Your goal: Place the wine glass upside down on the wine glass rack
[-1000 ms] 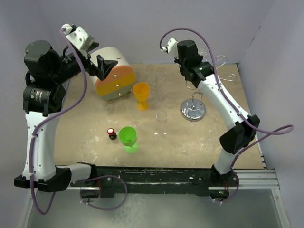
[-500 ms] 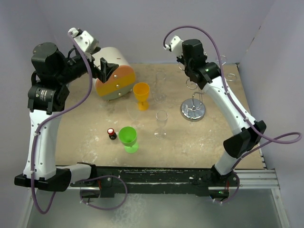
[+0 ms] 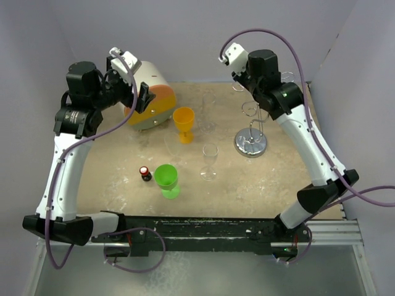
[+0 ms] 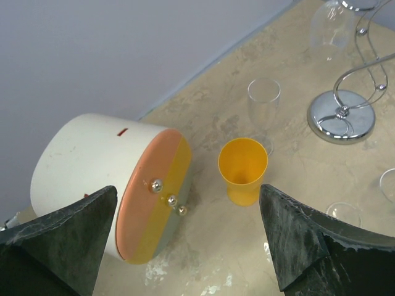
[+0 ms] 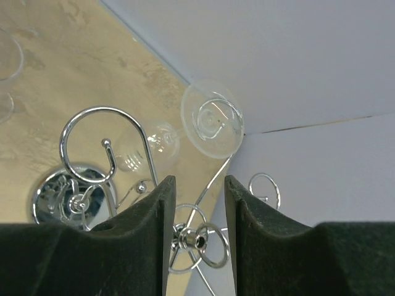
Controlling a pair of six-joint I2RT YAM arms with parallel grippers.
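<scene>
- On the wine glass rack [image 3: 250,143], the wine glass [image 5: 212,120] is hanging upside down.
- Right gripper [image 5: 194,185] is hovering nearby, fingers parted.
- Left gripper [image 4: 188,191], fingers spread wide, is facing the upright orange cup [image 4: 242,169].

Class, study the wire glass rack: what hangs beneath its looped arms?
One clear wine glass hangs upside down from a loop of the rack, foot up, bowl below. The nearer loops are in plain view and hold no other glasses.

Soft, even light fills all 3 views, and shadows on the counter [image 3: 111,176] are faint. The chrome base of the wine glass rack [image 3: 252,143] glints with glare.
</scene>
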